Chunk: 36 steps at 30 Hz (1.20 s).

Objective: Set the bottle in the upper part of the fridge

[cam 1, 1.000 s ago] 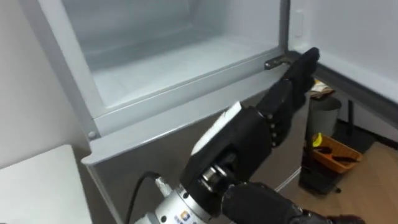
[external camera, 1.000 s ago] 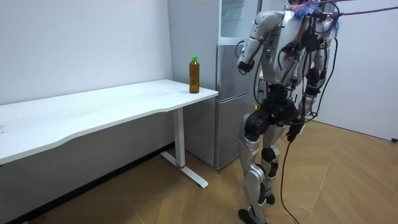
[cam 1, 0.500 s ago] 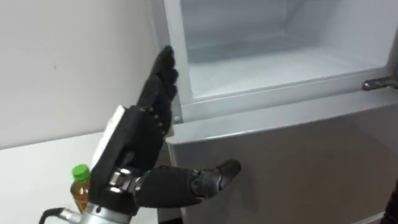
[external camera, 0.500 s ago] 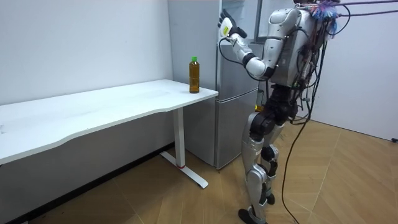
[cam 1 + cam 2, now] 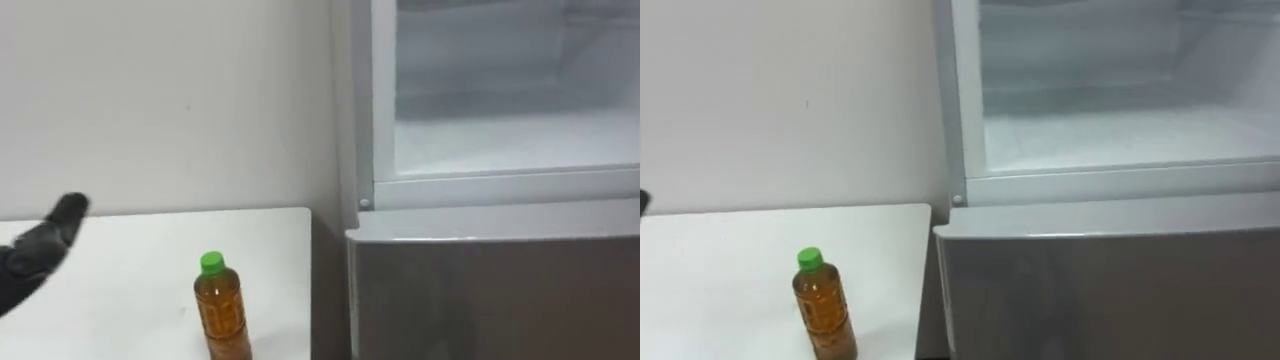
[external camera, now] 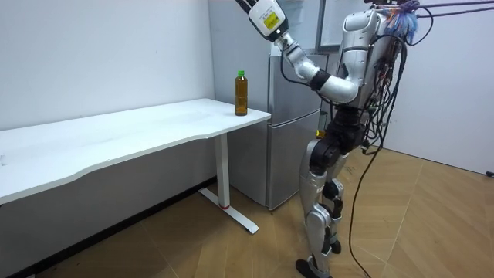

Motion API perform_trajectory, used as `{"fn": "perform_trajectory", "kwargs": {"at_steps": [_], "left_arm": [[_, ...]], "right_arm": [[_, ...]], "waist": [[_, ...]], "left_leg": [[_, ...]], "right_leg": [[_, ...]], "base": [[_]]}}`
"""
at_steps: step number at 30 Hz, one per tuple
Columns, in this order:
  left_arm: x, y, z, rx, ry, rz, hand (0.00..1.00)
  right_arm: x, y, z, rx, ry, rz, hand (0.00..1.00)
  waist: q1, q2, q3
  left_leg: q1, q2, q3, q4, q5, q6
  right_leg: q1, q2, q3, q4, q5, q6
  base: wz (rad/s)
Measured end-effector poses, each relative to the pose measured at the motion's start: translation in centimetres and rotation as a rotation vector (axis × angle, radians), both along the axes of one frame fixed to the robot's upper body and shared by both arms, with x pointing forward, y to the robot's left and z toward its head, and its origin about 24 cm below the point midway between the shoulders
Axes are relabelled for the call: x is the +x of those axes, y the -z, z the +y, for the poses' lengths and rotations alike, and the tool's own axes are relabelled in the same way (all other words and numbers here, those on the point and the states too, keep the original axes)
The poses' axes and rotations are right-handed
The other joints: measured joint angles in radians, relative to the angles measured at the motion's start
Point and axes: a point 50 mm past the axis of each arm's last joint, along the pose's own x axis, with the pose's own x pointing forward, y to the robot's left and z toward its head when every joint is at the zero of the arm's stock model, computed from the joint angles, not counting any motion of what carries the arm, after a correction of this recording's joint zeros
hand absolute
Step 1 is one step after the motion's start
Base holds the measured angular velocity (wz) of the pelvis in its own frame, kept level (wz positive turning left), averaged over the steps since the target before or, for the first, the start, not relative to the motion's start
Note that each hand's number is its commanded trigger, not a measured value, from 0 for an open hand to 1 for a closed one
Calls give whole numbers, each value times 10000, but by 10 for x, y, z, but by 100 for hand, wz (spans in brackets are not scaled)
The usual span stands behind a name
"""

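The bottle (image 5: 222, 312) is standing upright on the white table (image 5: 110, 250) beside the fridge (image 5: 480, 285), apart from the left hand (image 5: 35, 258). That hand is hovering off to the bottle's left, its fingers stretched out straight, holding and touching nothing.

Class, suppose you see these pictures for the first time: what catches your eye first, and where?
The amber, green-capped bottle stands upright on the white table, near its right edge. Beyond that edge the upper fridge stands open, showing its white inside. The robot's left hand comes in from the left, fingers straight, apart from the bottle.
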Motion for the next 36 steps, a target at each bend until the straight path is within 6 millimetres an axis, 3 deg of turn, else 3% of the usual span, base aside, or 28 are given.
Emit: {"fn": "perform_trajectory", "kwargs": {"at_steps": [1,4,5,7,11,12,14,16,17,19,22,25,28,36], "left_arm": [[-3,8,5,-142,-330,335,0],[-9,28,16,-536,-973,1283,0],[-10,33,18,-607,-1081,1504,0],[-15,58,28,-1359,-1315,2589,0],[-28,103,42,-2890,-1808,4147,0],[-34,122,44,-3226,-2010,4996,0],[-45,154,44,-3985,-2150,6347,0],[-60,198,39,-4769,-2321,8249,0],[-65,207,38,-4953,-2390,8709,0],[-87,247,28,-5923,-2451,10597,0],[-116,282,10,-6361,-2159,12893,0],[-143,301,1,-6778,-2067,14600,0],[-158,309,-3,-6960,-2045,15500,0],[-170,324,-15,-6813,-997,17711,0]], "right_arm": [[-4,0,-1,-19,69,73,0],[-6,-1,-4,-78,279,108,0],[-7,-1,-5,-102,302,127,0],[-11,-1,-9,-140,594,230,0],[-14,-1,-9,-95,495,442,0],[-15,-1,-10,-130,478,449,0],[-17,-2,-12,-167,564,443,0],[-13,-3,-12,-194,248,287,0],[-11,-3,-12,-140,201,173,0],[-4,-4,-10,-7,-16,-123,0],[-1,-4,-9,-95,-525,-47,0],[-2,-4,-8,-130,-868,49,0],[-7,-2,-4,-15,-1183,265,0],[-5,-1,0,302,-1710,297,0]], "waist": [[3,10,37],[18,119,3],[20,62,-1],[-31,88,-46],[20,-43,-46],[-11,-52,-38],[-71,-78,-22],[-31,-249,-35],[-31,-242,-14],[-65,-371,-25],[-48,-459,-10],[-75,-470,-3],[-92,-477,31],[-346,-352,47]], "left_leg": [[-27,-9,-66,-13,-20,16],[-73,-17,-140,-97,-59,13],[-78,-22,-175,-113,-59,13],[-32,-54,-291,-176,-54,17],[90,-57,-298,-231,-53,14],[172,-57,-305,-209,-52,15],[221,-67,-344,-184,-53,16],[226,-100,-333,-196,-53,17],[231,-100,-326,-199,-54,17],[246,-99,-289,-205,-57,18],[350,-74,-182,-345,-64,27],[382,-27,-161,-417,-172,55],[384,-20,-135,-488,-205,59],[377,13,239,-489,-207,63]], "right_leg": [[16,-2,-29,18,-53,50],[6,23,-123,32,-50,37],[16,23,-146,27,-43,25],[70,-22,-241,54,-66,-12],[129,-79,-241,167,-195,-15],[243,-82,-259,124,-203,-5],[363,-44,-309,-2,-213,31],[361,-87,-324,47,-282,87],[365,-84,-315,36,-287,89],[401,-76,-324,-16,-286,94],[404,-29,-245,-35,-281,100],[387,20,-237,-25,-282,102],[385,29,-242,-33,-284,105],[208,90,22,2,-277,104]], "base": [[19],[8],[12],[14],[2],[0],[10],[9],[0],[0],[-7],[-3],[0],[-11]]}}
